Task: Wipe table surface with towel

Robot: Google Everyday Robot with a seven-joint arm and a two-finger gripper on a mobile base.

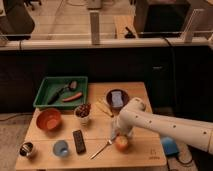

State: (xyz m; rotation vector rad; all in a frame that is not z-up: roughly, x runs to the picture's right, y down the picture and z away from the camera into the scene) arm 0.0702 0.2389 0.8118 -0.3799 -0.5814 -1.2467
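One gripper low over pale-grained wooden table surface, beside orange fruit; grip cannot tell.

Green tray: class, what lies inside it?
Inside the green tray lie a dark utensil and an orange-red stick; the floor beneath them is hidden. The gripper is by the orange fruit.

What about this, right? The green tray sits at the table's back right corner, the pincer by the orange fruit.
No: in the camera view the green tray sits at the table's back left corner; the pincer is by the orange fruit.
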